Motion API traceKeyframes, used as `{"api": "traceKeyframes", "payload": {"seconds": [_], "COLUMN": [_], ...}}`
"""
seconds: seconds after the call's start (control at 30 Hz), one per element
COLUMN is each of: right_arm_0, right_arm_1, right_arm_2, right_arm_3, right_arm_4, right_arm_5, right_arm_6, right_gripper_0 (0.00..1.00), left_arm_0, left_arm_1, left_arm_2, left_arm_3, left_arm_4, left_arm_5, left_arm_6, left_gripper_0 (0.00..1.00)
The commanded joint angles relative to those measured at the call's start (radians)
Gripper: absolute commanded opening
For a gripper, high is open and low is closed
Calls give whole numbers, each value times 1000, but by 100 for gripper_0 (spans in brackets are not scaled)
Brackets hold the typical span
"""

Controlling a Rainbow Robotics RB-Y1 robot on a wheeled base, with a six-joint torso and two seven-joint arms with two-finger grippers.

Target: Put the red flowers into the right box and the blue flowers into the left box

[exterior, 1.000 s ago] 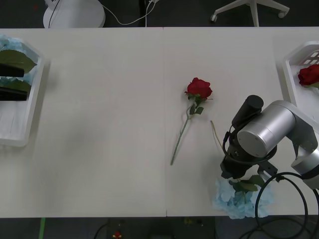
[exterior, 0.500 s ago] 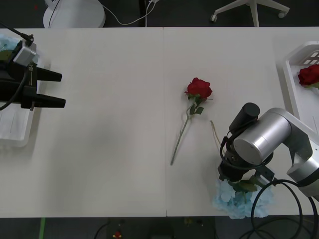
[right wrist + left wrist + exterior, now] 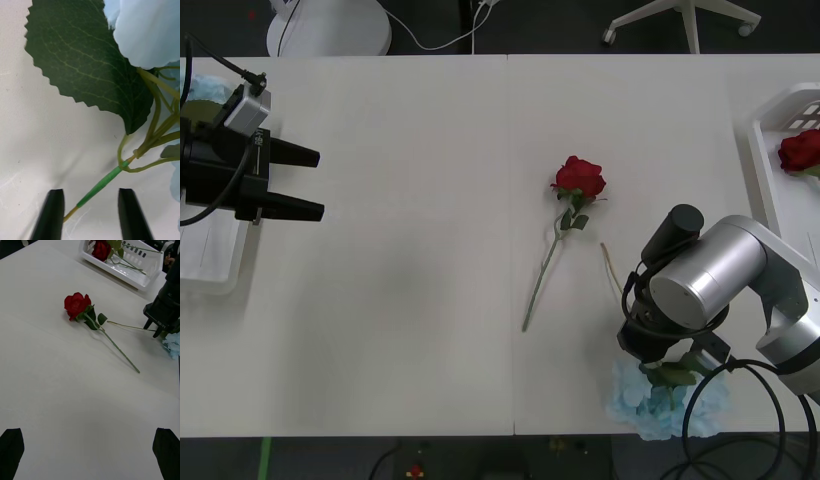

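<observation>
At the near right edge of the table [image 3: 410,300], the right gripper [image 3: 90,213] stands low over a blue flower [image 3: 660,400], its two black fingers [image 3: 50,213] spread apart with the flower's thin stem between them. In the right wrist view the thin stem [image 3: 99,186], wrapped in green tape, runs obliquely through the gap between the fingers, one end passing close to a finger and the other rising toward the pale-blue cluster and a big dark leaf [image 3: 86,63]. Judgement: the grasp turns on this; the stem's long axis crosses the closing line at a slant, not square, so it may slide or roll as the jaws come together. A single red rose [image 3: 579,178] lies mid-table, bloom away from the robot, stem trailing toward the near edge, well apart from both grippers. The left gripper [image 3: 298,183] hovers just beside the left box [image 3: 220,280], fingers parted and empty. Another red bloom sits in the right box [image 3: 765,150]. Hard to make out: the right arm covers much of the blue head in the front view, and whether the fingertips touch the table cannot be told. Both boxes are cut off by the picture edges.
</observation>
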Motion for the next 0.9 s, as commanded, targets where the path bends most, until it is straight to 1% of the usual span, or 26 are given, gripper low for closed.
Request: {"api": "traceKeyframes", "payload": {"seconds": [0.03, 0.1, 0.23, 0.4, 0.47, 0.5, 0.57, 0.6, 0.73, 0.9], "right_arm_0": [20, 23, 33, 39, 39, 40, 39, 39, 37, 0], "right_arm_1": [22, 22, 21, 21, 21, 21, 21, 21, 21, 7], "right_arm_2": [-22, -22, -22, -22, -22, -22, -22, -24, -34, -60], "right_arm_3": [-7, -5, -7, -7, -7, -7, -7, -5, -7, -7], "right_arm_4": [-2, -1, 1, 2, 1, 1, -2, -2, -10, -50], "right_arm_5": [1, 1, 1, -10, -10, -10, -10, -8, -5, 8], "right_arm_6": [46, 49, 60, 66, 66, 66, 72, 72, 99, 139], "right_gripper_0": [25, 25, 24, 25, 14, 12, 2, 0, 0, 0], "left_arm_0": [-63, -75, -90, -90, -90, -90, -89, -89, -87, -87], "left_arm_1": [24, 40, 80, 83, 81, 81, 81, 83, 81, 81], "left_arm_2": [-47, -85, -168, -184, -184, -184, -185, -185, -185, -184], "left_arm_3": [-34, -42, -83, -108, -111, -111, -112, -112, -108, -103], "left_arm_4": [17, 26, 46, 47, 44, 43, 41, 40, 37, 38], "left_arm_5": [0, -25, -123, -152, -152, -150, -150, -150, -150, -150], "left_arm_6": [32, 32, 32, 32, 32, 32, 32, 32, 32, 32], "left_gripper_0": [100, 100, 100, 100, 100, 100, 100, 100, 100, 100]}}
